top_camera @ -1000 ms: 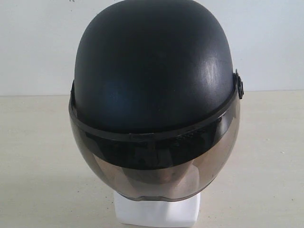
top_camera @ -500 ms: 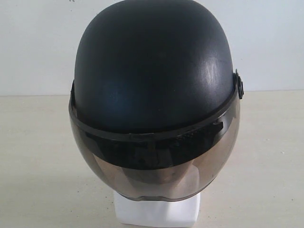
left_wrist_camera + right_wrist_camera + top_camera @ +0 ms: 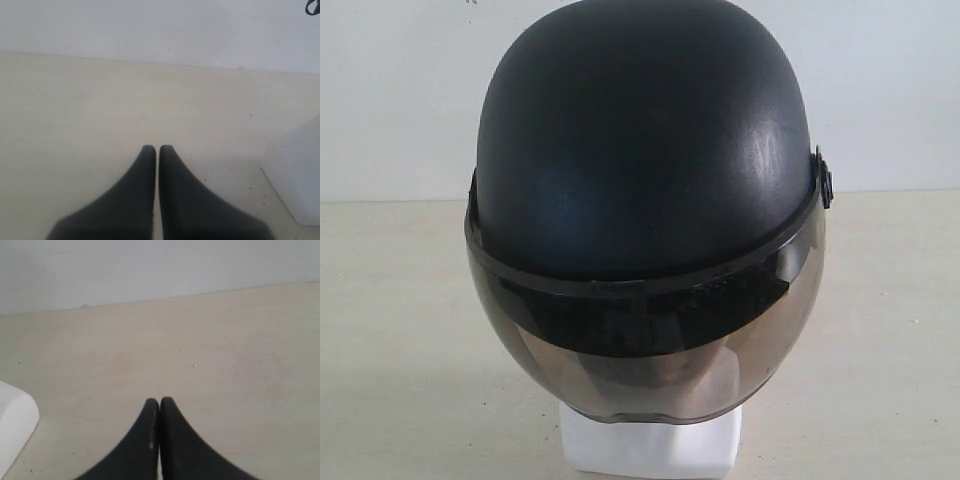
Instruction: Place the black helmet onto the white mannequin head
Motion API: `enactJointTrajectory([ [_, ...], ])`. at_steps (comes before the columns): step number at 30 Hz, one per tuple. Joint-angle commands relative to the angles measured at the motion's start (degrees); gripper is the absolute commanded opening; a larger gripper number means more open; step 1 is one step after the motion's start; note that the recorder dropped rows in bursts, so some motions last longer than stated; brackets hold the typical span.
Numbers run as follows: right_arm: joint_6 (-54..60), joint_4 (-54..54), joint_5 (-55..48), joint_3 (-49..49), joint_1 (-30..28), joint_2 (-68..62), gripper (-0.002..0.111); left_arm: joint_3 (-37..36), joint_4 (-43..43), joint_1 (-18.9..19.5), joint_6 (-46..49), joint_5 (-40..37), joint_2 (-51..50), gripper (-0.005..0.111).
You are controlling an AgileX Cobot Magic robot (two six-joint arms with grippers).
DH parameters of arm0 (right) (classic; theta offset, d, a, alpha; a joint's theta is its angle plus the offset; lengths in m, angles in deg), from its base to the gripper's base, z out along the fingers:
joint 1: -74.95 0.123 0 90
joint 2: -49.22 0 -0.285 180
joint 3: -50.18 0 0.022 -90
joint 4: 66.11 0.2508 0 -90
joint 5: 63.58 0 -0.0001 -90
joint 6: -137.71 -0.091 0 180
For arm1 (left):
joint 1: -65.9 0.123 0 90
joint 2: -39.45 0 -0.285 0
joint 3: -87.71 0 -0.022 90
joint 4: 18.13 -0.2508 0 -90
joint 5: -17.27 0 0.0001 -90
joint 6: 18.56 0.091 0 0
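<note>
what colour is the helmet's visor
Smoky brown tint on the black helmet's visor, clearest in the exterior view.

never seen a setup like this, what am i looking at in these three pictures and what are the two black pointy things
This is a robot with two arms, each ending in jaws. The helmet picture comes from a camera off the arms: the black helmet, tinted visor down, sits on the white mannequin head, which stands on a pale table. The other two come from cameras on the wrists. The pointy black shapes are the left jaws and the right jaws, both closed, holding nothing, above the table. The white block at each edge is probably the head's base.
</note>
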Motion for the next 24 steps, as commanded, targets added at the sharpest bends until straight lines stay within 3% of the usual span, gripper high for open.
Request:
enactJointTrajectory([
  [1,8.6,1.1,0.1,0.0,-0.4,0.3,0.0,-0.1,-0.1,-0.3,0.2,0.0,0.2,0.004],
  [24,8.0,1.8,0.1,0.0,-0.4,0.3,0.0,-0.1,-0.1,-0.3,0.2,0.0,0.2,0.004],
])
